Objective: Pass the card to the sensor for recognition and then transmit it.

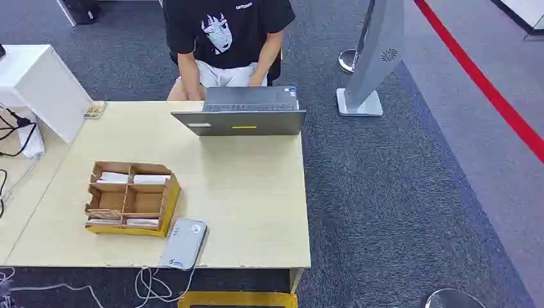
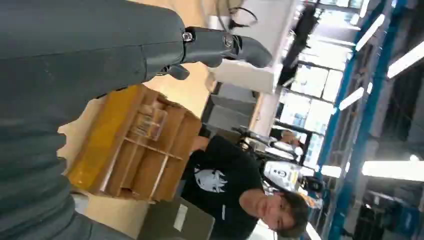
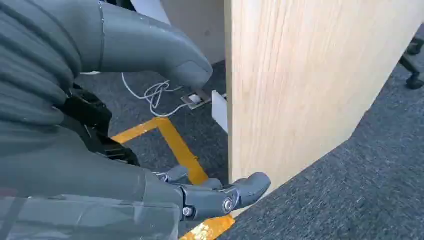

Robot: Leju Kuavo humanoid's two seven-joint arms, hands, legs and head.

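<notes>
Right hand: in our right wrist view our right hand (image 3: pixel 150 150) hangs beside the table's edge above grey carpet, thumb and fingers apart, holding nothing.
Left hand: in our left wrist view our left hand (image 2: pixel 125 55) is held out in front of the organiser, fingers extended and empty.
Sensor: the grey sensor (image 1: pixel 183 243) lies flat at the near edge of the wooden table (image 1: pixel 256 192), just beside the organiser's near right corner.
Cards: we see white cards (image 1: pixel 151 179) lying in the compartments of the brown and yellow organiser (image 1: pixel 131 199), on the table's left half.
Laptop: a grey laptop (image 1: pixel 240 111) sits open at the far edge.
Person: a person in a black T-shirt (image 1: pixel 224 29) sits behind the laptop.
Floor: yellow tape (image 3: pixel 175 145) and white cables (image 3: pixel 155 92) lie on the carpet under the table.
</notes>
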